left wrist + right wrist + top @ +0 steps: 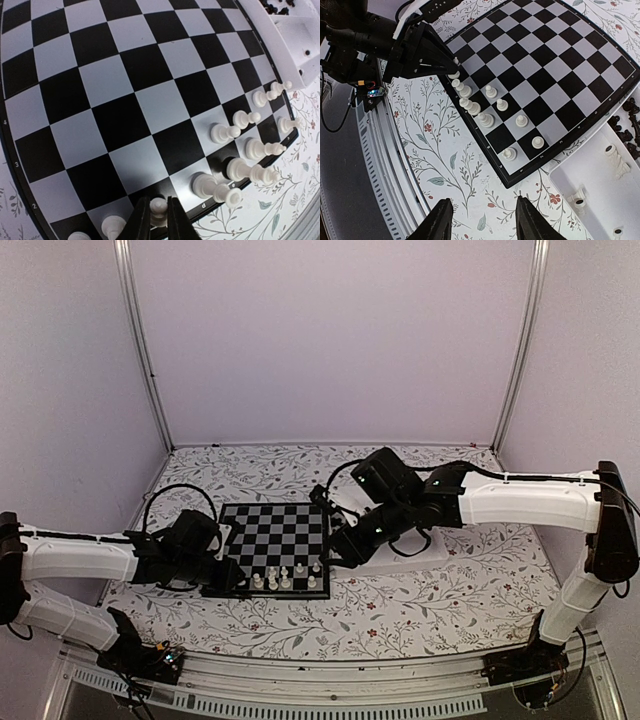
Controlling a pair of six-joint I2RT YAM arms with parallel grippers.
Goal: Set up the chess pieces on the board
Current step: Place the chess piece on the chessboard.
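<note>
**Left arm sets a white piece on the near row**

We see the left gripper [158, 201] low over the board [272, 528], at the edge row closest to the arm bases. That is where White's back rank belongs, so the spot makes sense. A white piece [159, 210] stands upright between the tips, in line with the white men [470, 106] ranged along that edge, and a few more stand one row in. Coming in from the near-left corner keeps the arm clear of those standing men.

The left fingers [141, 222] are nearly together, one close on each side of the piece. From the wrist view they look to touch it, but we cannot tell whether they pinch it or only bracket it. Its base seems to be down on its square. We judge this the moment of placing, and any sideways drift on the way out could tip the piece or its neighbours.

The right gripper [485, 220] hangs over the cloth [445, 150] just off the board's corner, beside the tray [605, 210]. Its fingers [440, 222] stand well apart with nothing between them. We take it as waiting by its supply: black men [627, 125] and spare white ones [616, 159] lie in the tray. As far as we see, no black man is on the board.
</note>
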